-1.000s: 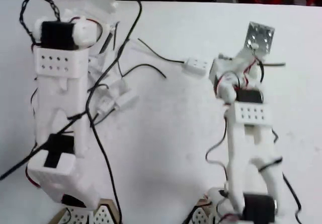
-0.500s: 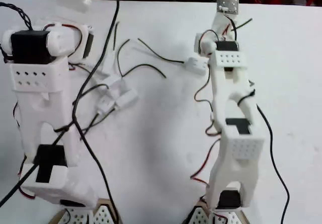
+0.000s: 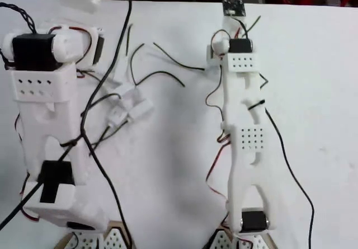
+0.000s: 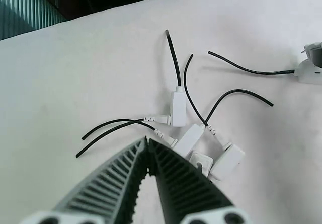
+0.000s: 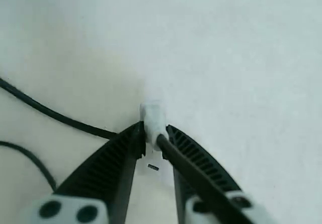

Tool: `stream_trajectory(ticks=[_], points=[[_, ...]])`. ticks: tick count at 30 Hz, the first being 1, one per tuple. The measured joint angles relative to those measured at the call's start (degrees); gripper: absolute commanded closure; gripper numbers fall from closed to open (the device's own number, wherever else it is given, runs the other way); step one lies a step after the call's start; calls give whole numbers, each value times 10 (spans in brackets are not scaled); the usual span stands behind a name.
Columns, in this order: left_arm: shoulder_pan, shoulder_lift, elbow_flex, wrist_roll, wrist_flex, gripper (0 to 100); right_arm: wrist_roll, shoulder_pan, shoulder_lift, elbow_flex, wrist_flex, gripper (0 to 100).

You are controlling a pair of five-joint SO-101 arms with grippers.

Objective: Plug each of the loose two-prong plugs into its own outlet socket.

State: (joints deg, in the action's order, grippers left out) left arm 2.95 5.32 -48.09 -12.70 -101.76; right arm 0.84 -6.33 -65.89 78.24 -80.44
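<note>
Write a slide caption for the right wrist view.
Right gripper pinches a white connector on the table.

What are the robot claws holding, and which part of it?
The right gripper pinches the small white connector by its two sides, near one end. The left gripper is shut on nothing.

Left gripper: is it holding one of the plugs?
No, the left gripper is shut on nothing, and the white plugs lie loose on the table beyond it.

We see a matt white table (image 3: 168, 176), a smooth white plastic plug (image 5: 152, 116), black rubbery cords (image 4: 172, 58), ribbed black plastic fingers (image 5: 110, 168).
</note>
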Motion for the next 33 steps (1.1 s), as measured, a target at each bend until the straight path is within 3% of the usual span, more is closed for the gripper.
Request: stream_trajectory(ticks=[7, 20, 26, 33], points=[[0, 0, 0, 0, 0, 976, -51, -15, -36, 101, -144, 981], [0, 0, 0, 0, 0, 976, -86, -3, -48, 91, -176, 982], [6, 0, 0, 0, 0, 976, -90, -1, 32, -48, -176, 982], [11, 0, 0, 0, 0, 976, -127, -38, 189, -328, -176, 982]])
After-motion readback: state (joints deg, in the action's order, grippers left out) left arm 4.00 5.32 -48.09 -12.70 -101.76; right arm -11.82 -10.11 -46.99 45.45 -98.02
